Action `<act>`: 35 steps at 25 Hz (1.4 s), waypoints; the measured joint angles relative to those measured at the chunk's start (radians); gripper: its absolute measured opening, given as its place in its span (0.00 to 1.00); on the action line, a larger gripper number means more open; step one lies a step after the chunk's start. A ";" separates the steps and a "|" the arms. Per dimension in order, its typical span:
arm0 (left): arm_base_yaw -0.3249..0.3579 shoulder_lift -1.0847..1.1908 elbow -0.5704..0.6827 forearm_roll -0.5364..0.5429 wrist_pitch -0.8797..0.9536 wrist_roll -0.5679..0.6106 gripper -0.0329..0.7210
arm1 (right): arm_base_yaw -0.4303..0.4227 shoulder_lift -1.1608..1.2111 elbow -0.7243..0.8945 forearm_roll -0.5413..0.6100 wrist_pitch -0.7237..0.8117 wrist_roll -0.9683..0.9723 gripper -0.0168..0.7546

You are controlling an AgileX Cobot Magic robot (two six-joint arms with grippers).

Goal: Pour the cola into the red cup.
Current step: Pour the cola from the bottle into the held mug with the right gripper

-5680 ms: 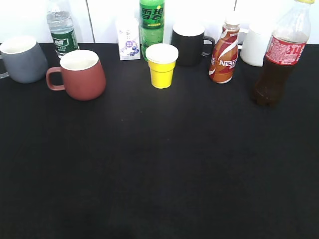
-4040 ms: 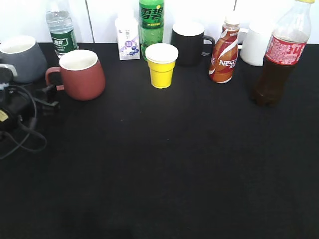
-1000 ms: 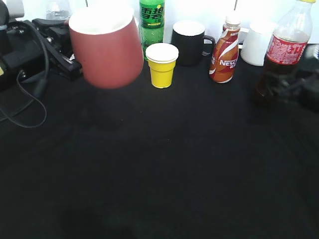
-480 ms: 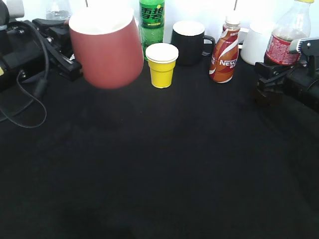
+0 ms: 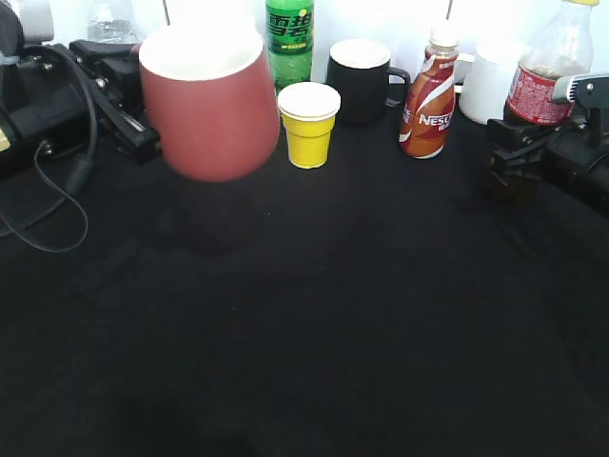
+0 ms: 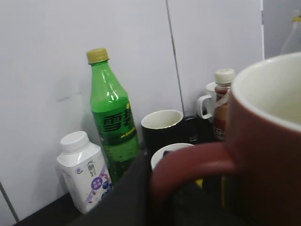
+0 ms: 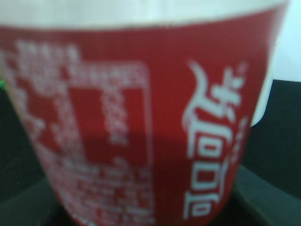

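Observation:
My left gripper [image 5: 136, 133] is shut on the handle of the red cup [image 5: 209, 112] and holds it upright in the air at the left, above the black table. In the left wrist view the cup [image 6: 270, 155] fills the right side, and my gripper [image 6: 162, 190] clamps its handle. The cola [image 5: 536, 90] stands at the far right. My right gripper [image 5: 511, 157] is closed around its lower body. In the right wrist view the red label [image 7: 141, 122] fills the frame between the dark fingers [image 7: 265, 200].
Along the back stand a green soda bottle [image 5: 289, 38], a yellow cup [image 5: 308, 124], a black mug [image 5: 360, 81], a Nescafe bottle [image 5: 428, 100] and a white mug [image 5: 485, 90]. A white carton [image 6: 84, 174] shows in the left wrist view. Cables [image 5: 43, 200] hang at the left.
My left gripper took the red cup by its handle and lifted it; it has now drifted slightly right and lower. My right gripper arrived at the cola and closed round it.

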 joint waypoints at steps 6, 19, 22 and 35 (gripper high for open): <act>-0.046 0.000 0.000 0.003 0.016 -0.033 0.10 | 0.001 -0.180 0.045 -0.203 0.039 0.002 0.59; -0.295 0.253 -0.283 0.007 0.064 -0.036 0.10 | 0.001 -0.483 0.045 -0.471 0.088 -0.405 0.57; -0.295 0.253 -0.284 0.017 0.089 -0.036 0.10 | 0.001 -0.483 0.045 -0.461 0.088 -0.637 0.56; -0.296 0.253 -0.284 0.044 0.096 -0.036 0.10 | 0.001 -0.483 0.045 -0.359 0.088 -1.166 0.55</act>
